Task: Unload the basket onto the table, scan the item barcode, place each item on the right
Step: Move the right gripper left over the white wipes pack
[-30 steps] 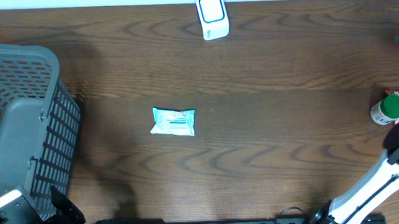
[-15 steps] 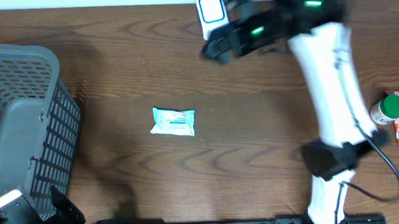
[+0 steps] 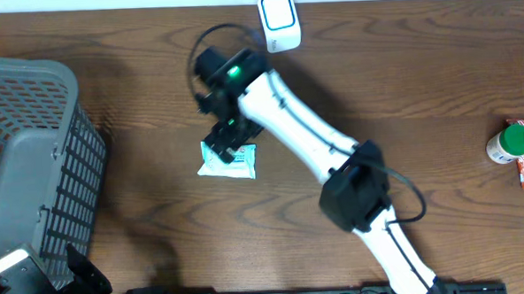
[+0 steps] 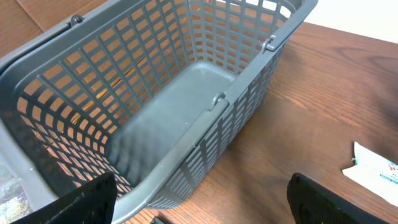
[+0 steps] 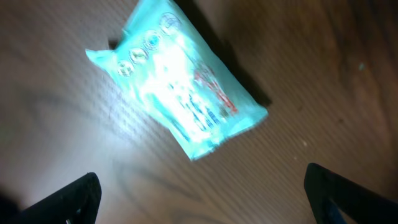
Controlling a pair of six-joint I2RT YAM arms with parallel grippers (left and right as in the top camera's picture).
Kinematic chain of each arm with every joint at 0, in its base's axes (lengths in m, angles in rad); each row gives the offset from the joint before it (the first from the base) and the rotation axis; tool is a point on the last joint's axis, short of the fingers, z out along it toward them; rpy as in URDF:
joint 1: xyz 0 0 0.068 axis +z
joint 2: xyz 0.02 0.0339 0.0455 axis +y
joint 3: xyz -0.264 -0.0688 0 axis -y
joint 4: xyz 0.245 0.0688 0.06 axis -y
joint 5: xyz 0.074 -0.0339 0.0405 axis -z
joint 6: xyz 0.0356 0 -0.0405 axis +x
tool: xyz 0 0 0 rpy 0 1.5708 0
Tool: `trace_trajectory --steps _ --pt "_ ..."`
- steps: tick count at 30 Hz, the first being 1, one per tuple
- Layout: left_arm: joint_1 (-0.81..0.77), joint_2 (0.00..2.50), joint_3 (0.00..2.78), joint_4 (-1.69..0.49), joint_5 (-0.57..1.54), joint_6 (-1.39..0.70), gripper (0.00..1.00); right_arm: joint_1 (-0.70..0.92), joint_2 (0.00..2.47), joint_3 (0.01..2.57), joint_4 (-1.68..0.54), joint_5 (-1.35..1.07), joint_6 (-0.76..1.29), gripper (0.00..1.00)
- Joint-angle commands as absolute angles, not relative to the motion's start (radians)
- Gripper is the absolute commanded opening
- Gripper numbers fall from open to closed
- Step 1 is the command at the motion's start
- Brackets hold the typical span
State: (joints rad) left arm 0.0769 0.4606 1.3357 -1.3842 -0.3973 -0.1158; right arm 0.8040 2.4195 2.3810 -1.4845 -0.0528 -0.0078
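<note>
- The packet (image 3: 242, 166) lies flat on the table (image 3: 418, 78), a little left of the middle. It is between the basket (image 4: 249, 106) on the left and the scanner (image 3: 279, 20) at the far edge.
- Your right gripper (image 5: 204, 194) hangs directly above the packet with its jaws wide apart, and it holds nothing. In the right wrist view the packet sits just ahead of the two fingertips (image 5: 68, 198), and I see no contact.
- Your left gripper (image 4: 202, 206) is also spread open and empty. It stays high at the near left corner beside the basket, well apart from the packet, so the right arm is clearly the nearer one.
- From above, the long axis of the packet runs almost left to right across the table. In the right wrist view it lies diagonally, from upper left to lower right.
- I judge that the next move depends on this angle. The line between the fingers is not square to the short side of the packet, so you probably need a small wrist turn before you go down.
- The barcode is not readable in these views, so I cannot tell which face carries it.
</note>
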Motion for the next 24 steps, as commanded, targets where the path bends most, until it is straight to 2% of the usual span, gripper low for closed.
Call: trace_trajectory --steps 1,11,24 --pt "0.08 0.454 1.339 -1.384 -0.4 -0.118 0.88 0.9 2.405 2.371 -1.433 0.211 0.132 0.99" --pt "0.08 0.454 1.339 -1.384 -0.4 -0.118 0.88 1.026 2.44 2.18 -1.212 0.439 0.29 0.99" --pt "0.08 0.454 1.339 -1.384 -0.4 -0.118 0.88 1.031 2.441 2.078 -1.073 0.335 0.322 0.99"
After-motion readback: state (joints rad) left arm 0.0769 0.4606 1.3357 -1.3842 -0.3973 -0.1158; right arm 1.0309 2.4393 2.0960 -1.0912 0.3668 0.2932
